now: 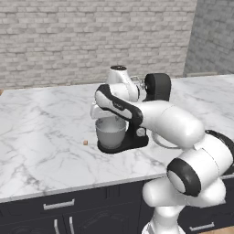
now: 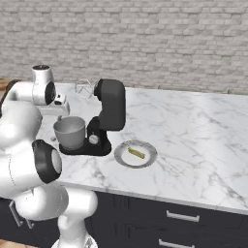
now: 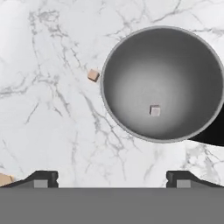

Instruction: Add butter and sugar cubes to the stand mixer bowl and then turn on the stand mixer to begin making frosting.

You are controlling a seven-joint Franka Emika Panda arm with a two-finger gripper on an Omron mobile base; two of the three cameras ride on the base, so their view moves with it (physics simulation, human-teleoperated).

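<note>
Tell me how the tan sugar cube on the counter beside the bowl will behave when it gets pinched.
The tan sugar cube is tiny with flat faces, so it probably sits still rather than rolls. Against the wide-open pincer it likely weighs almost nothing and could skid on the smooth marble counter if nudged. Hard squeezing might crumble it.

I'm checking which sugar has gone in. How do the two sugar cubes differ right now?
The pale grey-white sugar cube lies inside the round grey metal mixer bowl; the tan-orange sugar cube sits outside it on the white marble counter, near the rim. They differ in colour. Both are tiny cubes.
</note>
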